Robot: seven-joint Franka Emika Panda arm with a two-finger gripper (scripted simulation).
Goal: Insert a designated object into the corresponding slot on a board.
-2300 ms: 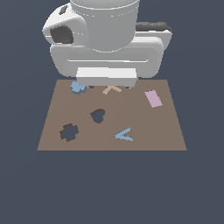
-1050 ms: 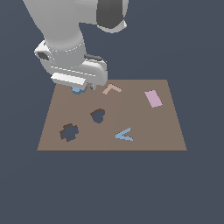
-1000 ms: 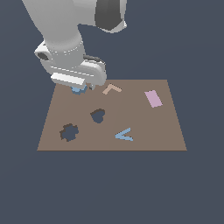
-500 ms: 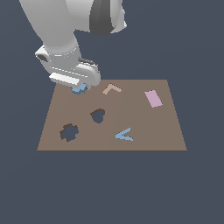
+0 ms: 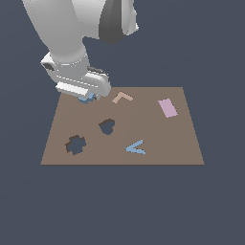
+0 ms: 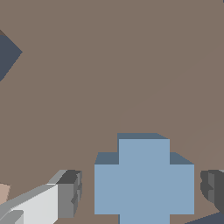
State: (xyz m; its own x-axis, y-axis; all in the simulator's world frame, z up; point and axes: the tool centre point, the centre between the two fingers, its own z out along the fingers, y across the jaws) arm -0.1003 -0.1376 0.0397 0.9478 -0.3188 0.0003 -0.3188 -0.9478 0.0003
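The blue piece (image 6: 144, 177) lay flat on the brown board (image 5: 158, 134) at the far corner on the exterior view's left, directly beneath the hand (image 6: 140, 192). In the wrist view the piece sat between the two fingers (image 6: 69, 194), one on each side of it, each with a small gap of board showing, so the hand was spread around the piece and not yet pinching it. The piece had no real long axis; its outline read as a stubby cross with stepped edges, and the fingers faced two of its opposite flat lobes. The gear-shaped slot (image 5: 75, 144) lay toward the near edge of the board on the exterior view's left, almost straight forward from the piece, with the heart-shaped cutout (image 5: 107, 126) off to one side of that line. In the exterior view the arm's wrist covered nearly all of the piece, leaving only a blue sliver (image 5: 87, 99) visible. The wrist view cut off the piece's lower edge and most of the second finger (image 6: 213, 186), so how deep the fingers reached could not be told.
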